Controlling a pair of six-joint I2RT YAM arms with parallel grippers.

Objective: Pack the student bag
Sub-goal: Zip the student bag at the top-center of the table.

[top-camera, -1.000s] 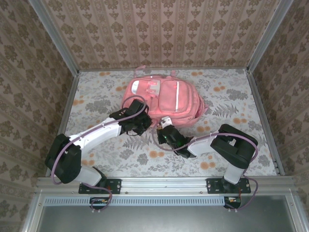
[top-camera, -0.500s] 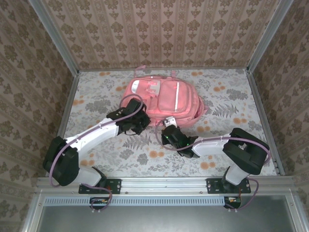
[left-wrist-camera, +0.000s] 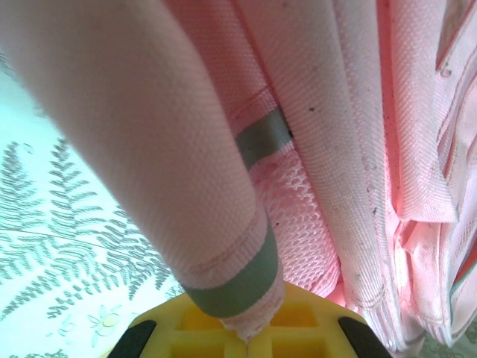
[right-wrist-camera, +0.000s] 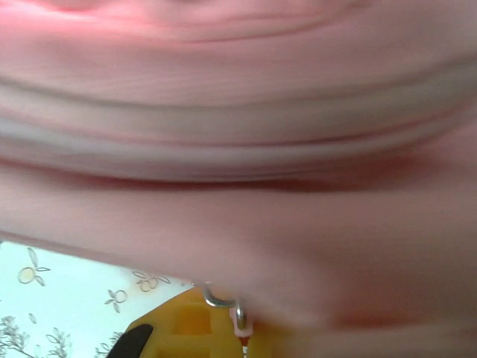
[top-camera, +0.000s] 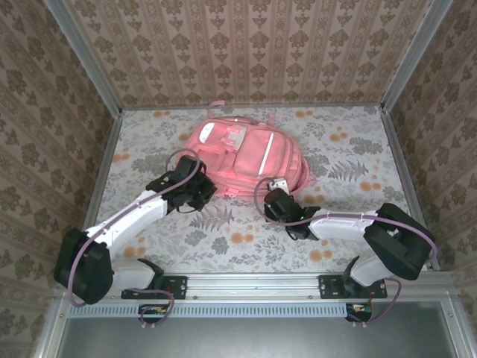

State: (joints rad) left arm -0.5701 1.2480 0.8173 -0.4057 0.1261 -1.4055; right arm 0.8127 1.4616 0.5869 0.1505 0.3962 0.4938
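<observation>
the student bag point(top-camera: 250, 153) lies flat at the far middle of the table point(top-camera: 350, 149), which is covered in a flowered cloth. the left claw point(top-camera: 198, 191) sits at the bag's near left edge and the right claw point(top-camera: 277, 189) at its near right corner.

in the left wrist view a pink strap point(left-wrist-camera: 171, 149) with a grey band point(left-wrist-camera: 232, 289) at its end runs down onto the claw's yellow base point(left-wrist-camera: 298, 328), beside pink mesh point(left-wrist-camera: 298, 216). in the right wrist view the pink fabric is close and blurred, and a small metal ring point(right-wrist-camera: 222, 302) hangs by the yellow part.

both claws are shut, but i cannot tell whether either grips anything.
</observation>
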